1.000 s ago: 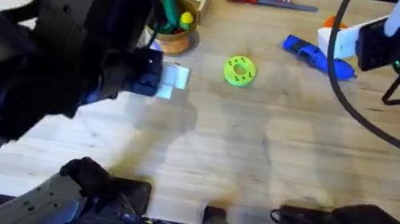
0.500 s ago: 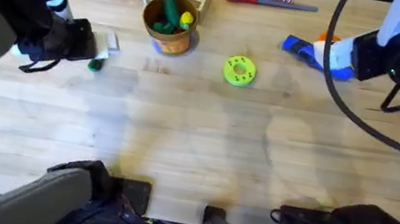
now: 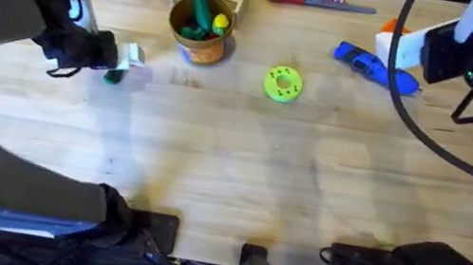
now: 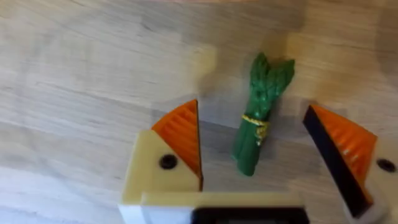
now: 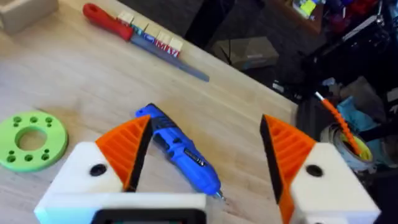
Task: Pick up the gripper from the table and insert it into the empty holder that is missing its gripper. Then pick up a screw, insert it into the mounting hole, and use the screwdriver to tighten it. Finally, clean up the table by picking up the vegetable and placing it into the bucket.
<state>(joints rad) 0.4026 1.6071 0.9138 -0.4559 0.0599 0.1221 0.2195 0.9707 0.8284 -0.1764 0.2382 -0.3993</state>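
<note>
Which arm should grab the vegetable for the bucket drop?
Left. Its hand is open with the vegetable lying between its fingers on the table; the right hand is open over the screwdriver, far from it.

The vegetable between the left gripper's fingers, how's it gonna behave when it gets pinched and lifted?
The vegetable looks like a moulded plastic toy, so probably stiff and light. Its long, rounded shape lies flat on the table, so it may roll if one pad nudges it first. The left gripper stands open astride it, and the ribbed orange pads should limit slipping.
</note>
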